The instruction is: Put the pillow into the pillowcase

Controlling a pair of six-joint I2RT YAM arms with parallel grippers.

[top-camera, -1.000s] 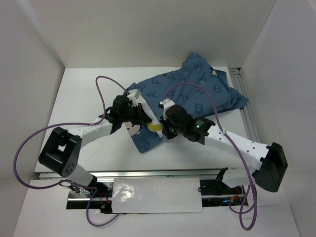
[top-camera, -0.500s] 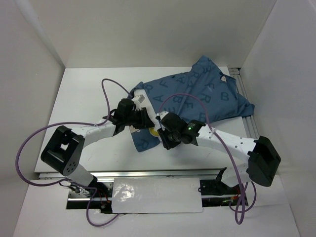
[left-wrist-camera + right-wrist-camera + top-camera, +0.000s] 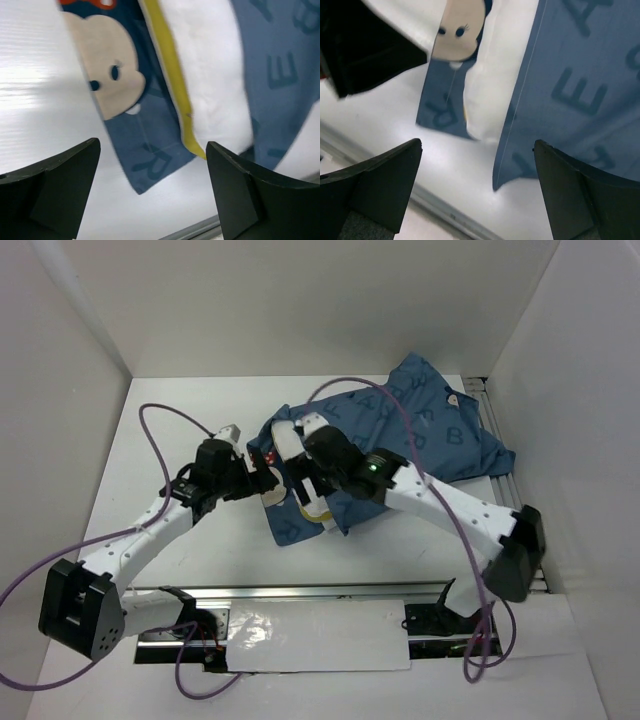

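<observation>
My left gripper (image 3: pixel 152 145) and right gripper (image 3: pixel 477 142) both hang wide open, holding nothing; just below, the pillow (image 3: pixel 210 75) pokes out (yellow edge showing); pillowcase (image 3: pixel 430 430) bunches further back; mid-stuffing I reckon; next, grab the hem and tug it over.

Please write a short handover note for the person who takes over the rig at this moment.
Left gripper: open, empty, over the open end of the pillowcase.
Right gripper: open, empty, above the same end.
Pillow: mostly inside the pillowcase; its yellow-banded end sticks out at the opening.
Left to do: push that end in and pull the cloth over it.
</observation>
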